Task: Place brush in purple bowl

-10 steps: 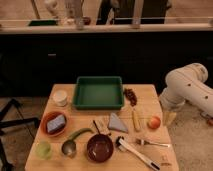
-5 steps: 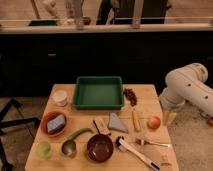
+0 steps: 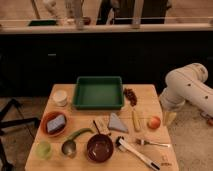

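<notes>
The brush (image 3: 137, 153) lies on the wooden table (image 3: 145, 92) at the front right. Its dark head is beside the purple bowl's right rim and its white handle runs toward the front right corner. The purple bowl (image 3: 100, 148) sits at the front centre, with nothing in it. My gripper (image 3: 170, 118) hangs off the right edge of the table, beyond the brush, at the end of the white arm (image 3: 187, 87). It is well apart from both brush and bowl.
A green tray (image 3: 98, 92) stands at the back centre. An orange bowl with a grey-blue block (image 3: 54, 123), a white cup (image 3: 60, 97), a green cup (image 3: 44, 149) and a green-handled spoon (image 3: 72, 142) are on the left. A fork (image 3: 152, 143), an orange fruit (image 3: 153, 122), a yellow piece (image 3: 135, 120) and a grey wedge (image 3: 117, 122) lie near the brush.
</notes>
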Tool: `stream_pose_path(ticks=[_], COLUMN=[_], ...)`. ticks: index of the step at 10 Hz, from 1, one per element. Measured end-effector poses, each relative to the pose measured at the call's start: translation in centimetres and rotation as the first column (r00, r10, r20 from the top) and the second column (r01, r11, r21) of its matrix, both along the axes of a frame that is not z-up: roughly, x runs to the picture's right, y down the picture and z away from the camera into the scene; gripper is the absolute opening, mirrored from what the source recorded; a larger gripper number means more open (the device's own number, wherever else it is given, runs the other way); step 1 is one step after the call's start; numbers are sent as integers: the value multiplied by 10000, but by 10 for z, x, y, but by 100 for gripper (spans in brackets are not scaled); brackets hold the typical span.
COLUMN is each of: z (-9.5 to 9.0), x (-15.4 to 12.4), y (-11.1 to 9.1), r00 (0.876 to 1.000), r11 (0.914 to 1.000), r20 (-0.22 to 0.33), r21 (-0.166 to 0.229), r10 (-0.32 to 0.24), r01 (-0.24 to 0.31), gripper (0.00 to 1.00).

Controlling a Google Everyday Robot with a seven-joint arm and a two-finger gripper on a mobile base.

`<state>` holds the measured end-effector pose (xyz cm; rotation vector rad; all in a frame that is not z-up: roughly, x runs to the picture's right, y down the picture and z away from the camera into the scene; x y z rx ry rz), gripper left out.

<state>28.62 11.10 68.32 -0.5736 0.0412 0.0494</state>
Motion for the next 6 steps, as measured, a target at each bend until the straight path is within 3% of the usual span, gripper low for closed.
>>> stream_pose_path(ticks=[3,6], z=[-6,-27], x=[-18,-47], y=[19,65], r00=[9965,9914], r11=[9967,9916], r20=[-438,-663], r21=[-357,-572], r10=[706,1126], r01=[-722,-1164], gripper=[80,80])
